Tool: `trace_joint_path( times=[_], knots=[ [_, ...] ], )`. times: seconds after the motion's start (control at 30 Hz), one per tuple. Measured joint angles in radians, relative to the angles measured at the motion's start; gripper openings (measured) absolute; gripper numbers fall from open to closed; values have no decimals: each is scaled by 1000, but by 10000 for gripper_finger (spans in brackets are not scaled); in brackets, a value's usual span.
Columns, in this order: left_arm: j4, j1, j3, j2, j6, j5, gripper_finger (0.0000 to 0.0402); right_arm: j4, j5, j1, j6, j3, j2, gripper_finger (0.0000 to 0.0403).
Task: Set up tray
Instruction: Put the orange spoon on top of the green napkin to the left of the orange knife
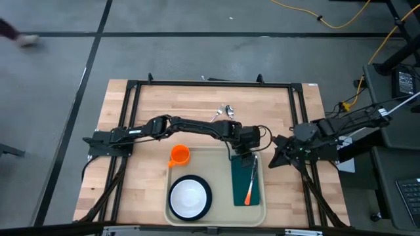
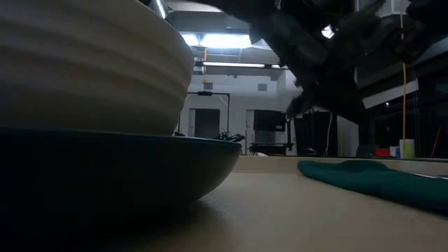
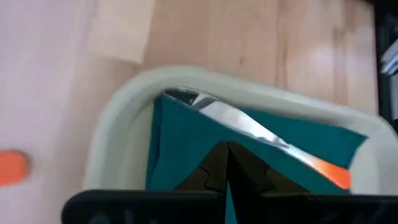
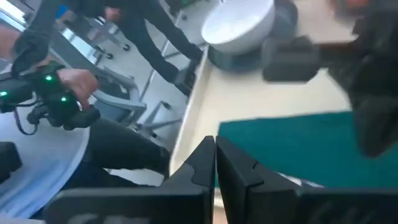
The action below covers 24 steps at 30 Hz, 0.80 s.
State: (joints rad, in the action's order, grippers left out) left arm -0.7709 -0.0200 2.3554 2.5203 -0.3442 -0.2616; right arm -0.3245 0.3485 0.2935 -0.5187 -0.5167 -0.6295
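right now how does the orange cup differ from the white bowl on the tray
The orange cup is small and bright orange; the white bowl is much wider and white. The cup stands directly on the tray, at its far left corner; the bowl sits on a dark plate at the near left. Both are round, upright, and on the tray's left side, away from the green napkin.

We see a smooth cream plastic tray (image 1: 216, 217) on a pale wood-plank table (image 1: 144, 111); matt green cloth napkin (image 1: 241, 191); shiny metal knife blade (image 3: 236, 121), orange handle; glossy white bowl (image 1: 188, 196).
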Motion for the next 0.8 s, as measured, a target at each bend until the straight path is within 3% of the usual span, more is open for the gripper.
trace_joint_path(
  times=[0.2, 0.4, 0.67, 0.8],
  knots=[
    [-39, 14, 0, -69, 34, 58, 3, 24, 2, 0, 30, 0, -4, 20],
    [-63, 19, 0, -133, 35, 120, 3, -2, -87, 0, 54, 1, -7, 21],
    [-81, 18, 0, -254, 61, 223, 4, -8, -429, 0, 82, 1, -22, 21],
    [-103, 18, 0, -333, 144, 297, 4, 14, -533, -9, 78, 1, -37, 21]
  ],
)
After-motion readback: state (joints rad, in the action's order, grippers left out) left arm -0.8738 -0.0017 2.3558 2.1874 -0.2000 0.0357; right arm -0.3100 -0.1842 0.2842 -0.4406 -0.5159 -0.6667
